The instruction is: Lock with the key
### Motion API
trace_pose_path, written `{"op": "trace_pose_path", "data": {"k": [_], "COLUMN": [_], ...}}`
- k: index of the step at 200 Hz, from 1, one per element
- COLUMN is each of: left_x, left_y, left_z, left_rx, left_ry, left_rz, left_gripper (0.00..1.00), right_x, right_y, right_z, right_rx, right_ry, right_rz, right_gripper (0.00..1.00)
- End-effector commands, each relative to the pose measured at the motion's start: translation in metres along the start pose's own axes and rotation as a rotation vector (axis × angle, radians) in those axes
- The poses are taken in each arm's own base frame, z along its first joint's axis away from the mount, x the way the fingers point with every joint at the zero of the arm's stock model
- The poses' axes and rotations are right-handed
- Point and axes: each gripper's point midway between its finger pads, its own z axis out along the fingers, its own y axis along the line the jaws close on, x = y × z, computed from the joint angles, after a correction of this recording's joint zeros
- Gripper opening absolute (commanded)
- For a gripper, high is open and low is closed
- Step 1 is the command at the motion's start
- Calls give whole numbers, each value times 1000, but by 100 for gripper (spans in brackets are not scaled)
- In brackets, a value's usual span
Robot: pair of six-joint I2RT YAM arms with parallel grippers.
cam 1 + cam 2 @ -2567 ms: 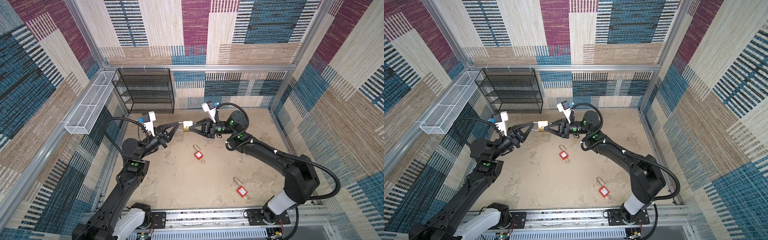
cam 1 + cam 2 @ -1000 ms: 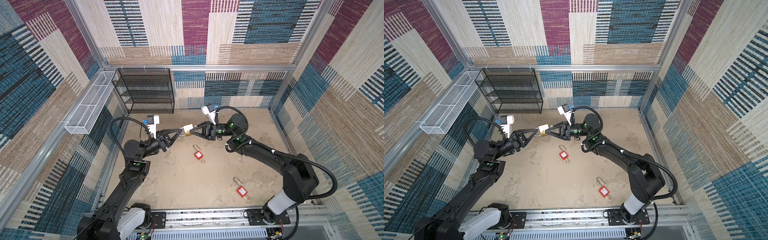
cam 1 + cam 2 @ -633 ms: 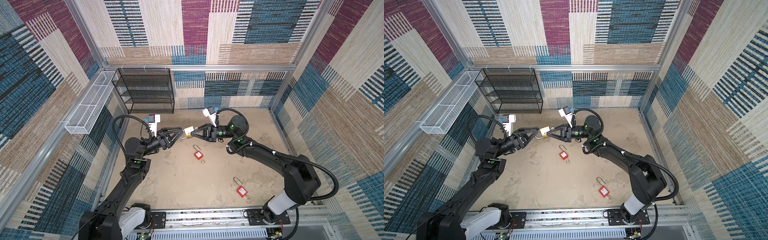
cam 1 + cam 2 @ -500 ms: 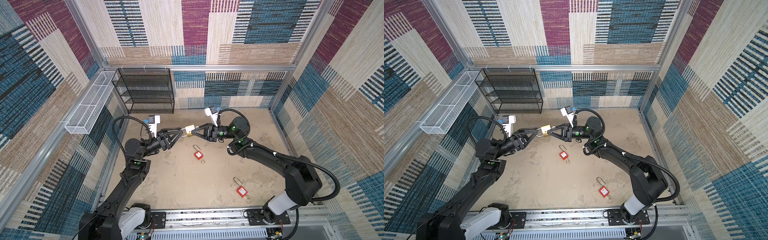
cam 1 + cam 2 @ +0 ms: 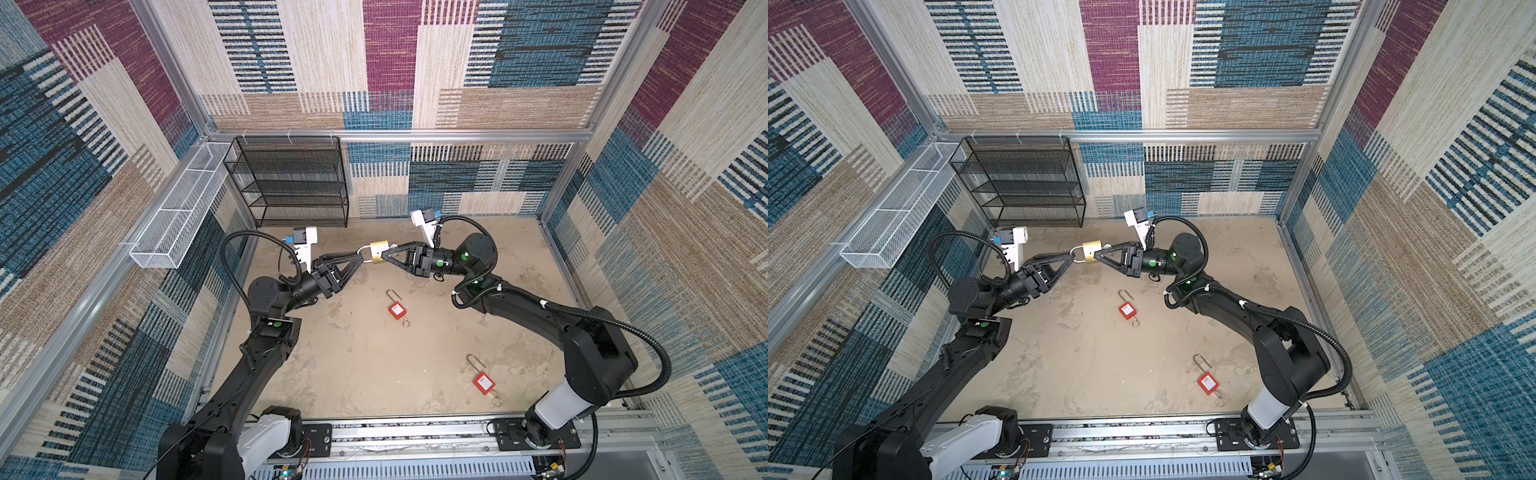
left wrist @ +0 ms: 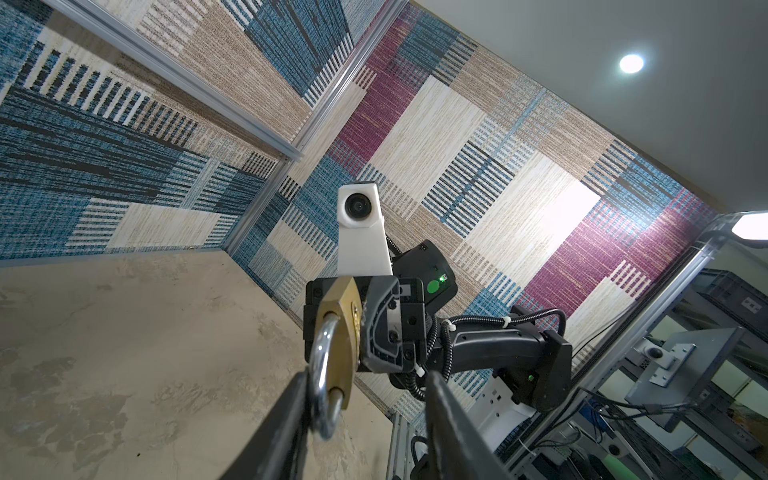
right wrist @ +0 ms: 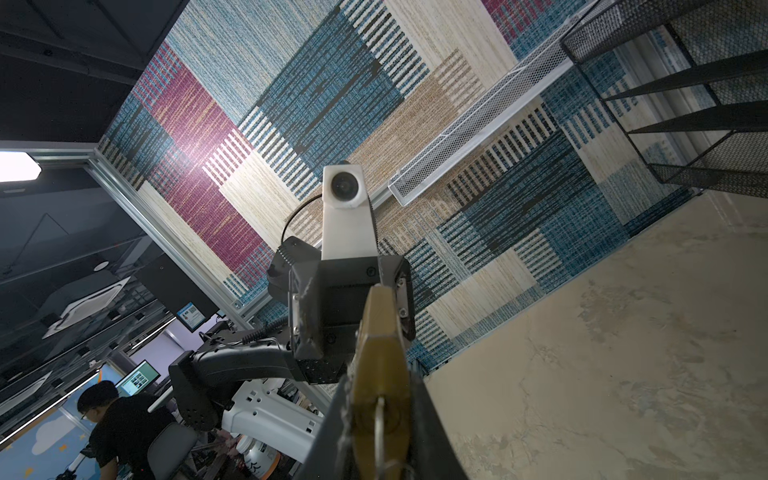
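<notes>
Left wrist view has the left pincer (image 6: 369, 372) released, its fingers (image 6: 291, 415) cut off by the frame edge. The steel hoop (image 6: 321, 365) of the brass padlock (image 6: 338, 324) touches one finger; the other finger is well apart from it. The right pincer (image 7: 380, 390) is clenched on the padlock's body, holding it in the air above the far side of the desk (image 5: 353, 365). Right wrist view shows a thin wire ring (image 7: 377, 419) at the padlock's near end; what it hangs from is too blurred to make out. Both top views show the lock too small to tell whether the hoop is latched.
</notes>
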Motion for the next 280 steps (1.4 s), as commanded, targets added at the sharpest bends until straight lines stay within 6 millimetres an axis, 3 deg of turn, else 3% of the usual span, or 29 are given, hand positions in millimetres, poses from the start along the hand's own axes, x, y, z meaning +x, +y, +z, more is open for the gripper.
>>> {"op": "trace_pose_path", "data": {"k": [1,43,67,97,114,129,162,189,235,280], "left_x": [-2,0,0,1,0,-1,-1,-3,-2,-3], "left_y": [-7,-7,-7,-6,-7,-7,-6,-11,-12,-14], "left_z": [0,-1,-2,-3,-3,-4,-5,-5,-6,-6], "left_rx": [26,6,4,-4,-1,-9,-13,5,8,9], "left_ry": [0,7,5,3,1,-5,-1,-3,-2,-2], "left_rz": [-1,0,7,13,18,23,22,14,10,10], "left_gripper": [37,29,0,0,0,0,0,0,0,0], "right_x": [-7,-6,-1,5,7,6,1,-5,-5,-4], "right_y": [15,19,18,19,20,20,15,12,10,9], "right_z": [1,5,6,4,2,1,-10,-20,-19,-19], "right_rx": [-60,-92,-95,-85,-78,-63,-34,-23,-33,-40], "right_ry": [-19,-8,6,15,25,29,23,28,51,48], "right_rz": [-45,-49,-45,-46,-54,-64,-70,-72,-68,-60], "right_gripper": [0,0,0,1,17,37,52,52,46,25]}}
